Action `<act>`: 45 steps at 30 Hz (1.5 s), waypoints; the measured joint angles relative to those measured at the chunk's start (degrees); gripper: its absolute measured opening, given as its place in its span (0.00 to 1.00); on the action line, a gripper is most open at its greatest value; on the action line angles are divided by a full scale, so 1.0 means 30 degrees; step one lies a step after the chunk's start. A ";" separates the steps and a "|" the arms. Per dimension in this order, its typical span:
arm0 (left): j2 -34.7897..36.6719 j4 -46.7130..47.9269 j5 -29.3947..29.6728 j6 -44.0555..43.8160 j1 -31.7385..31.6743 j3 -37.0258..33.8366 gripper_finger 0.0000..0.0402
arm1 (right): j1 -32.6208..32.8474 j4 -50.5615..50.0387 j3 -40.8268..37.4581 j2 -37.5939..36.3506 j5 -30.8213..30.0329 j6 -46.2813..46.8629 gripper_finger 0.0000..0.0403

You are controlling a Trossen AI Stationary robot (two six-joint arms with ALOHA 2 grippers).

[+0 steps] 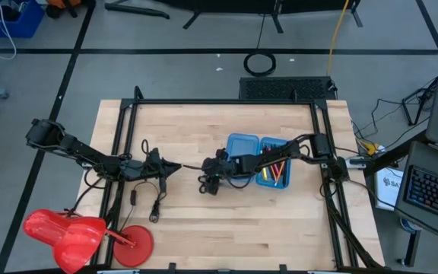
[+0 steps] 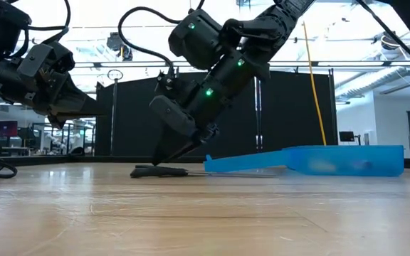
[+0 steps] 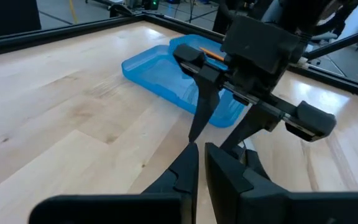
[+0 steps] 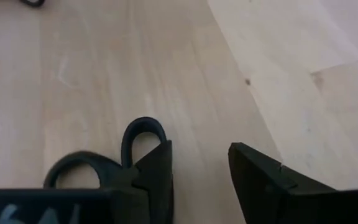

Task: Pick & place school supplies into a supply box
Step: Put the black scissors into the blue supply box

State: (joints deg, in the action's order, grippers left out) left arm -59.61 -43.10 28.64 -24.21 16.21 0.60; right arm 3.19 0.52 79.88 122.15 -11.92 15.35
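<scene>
One blue supply box (image 1: 243,149) lay open mid-tabletop (image 1: 188,221), pencils and markers (image 1: 274,171) in its right half. One pair of scissors (image 4: 104,163) lay flat just left of it, under the right pincer (image 1: 206,185), fingers apart, holding nothing. Left pincer (image 1: 175,167) shut, empty, nearby. One red object (image 1: 67,234) sat near-left.

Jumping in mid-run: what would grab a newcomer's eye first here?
The right gripper, fingers open, points down at the black-handled scissors lying on the wood just left of the blue supply box. The box lies open mid-table with pencils and markers in its right half. The left gripper hovers shut, facing them from the left.
</scene>
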 joint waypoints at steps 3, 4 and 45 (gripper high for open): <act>0.0000 0.0016 0.0000 0.0007 0.0000 0.0000 0.08 | 0.0184 0.0155 0.0000 0.0000 0.0005 -0.0057 0.36; 0.0000 0.0016 0.0000 0.0000 0.0000 0.0000 0.08 | 0.0241 0.0159 0.0000 0.0000 0.0005 -0.0063 0.36; 0.0000 0.0272 0.0332 0.0003 0.0007 0.0003 0.08 | 0.0086 0.1114 -0.0066 0.1343 0.2951 -0.0847 0.02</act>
State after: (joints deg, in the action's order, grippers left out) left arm -59.61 -42.28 29.64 -24.20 16.23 0.61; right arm 3.45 3.86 79.68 126.18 -3.07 12.81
